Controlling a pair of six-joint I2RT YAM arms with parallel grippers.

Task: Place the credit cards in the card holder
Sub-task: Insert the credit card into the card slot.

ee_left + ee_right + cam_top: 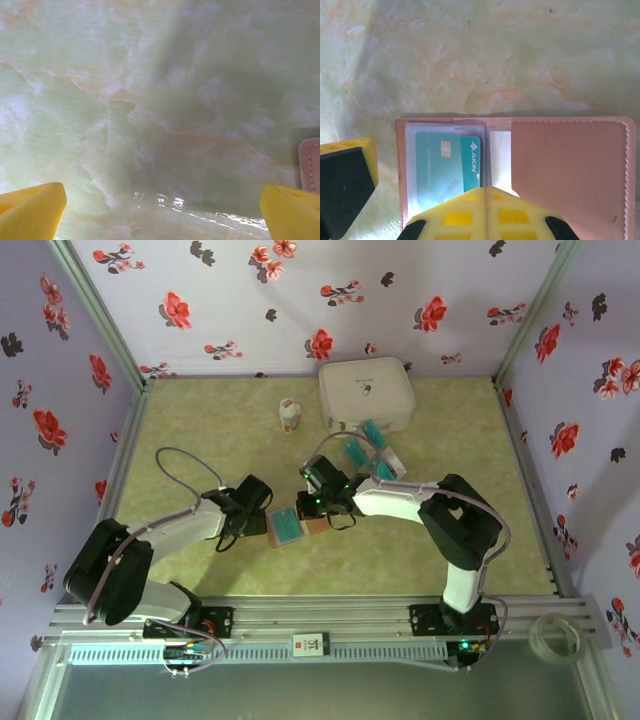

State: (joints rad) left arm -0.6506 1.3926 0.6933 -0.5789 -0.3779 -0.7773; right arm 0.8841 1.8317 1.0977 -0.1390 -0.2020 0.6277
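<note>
The card holder (560,170) is found lying open on the table (200,430), near centre, between the two arms. A credit card (437,165) is noted inside its clear left pocket. The loose credit cards (358,451) are heaped farther off, just near of the white case (367,395). The right gripper (417,200) is shut over the pocket side, nothing grasped. The left gripper (162,212) is released wide, with the holder's edge at its right. The card should be pressed fully home, and the holder kept flat, before another is fetched.
</note>
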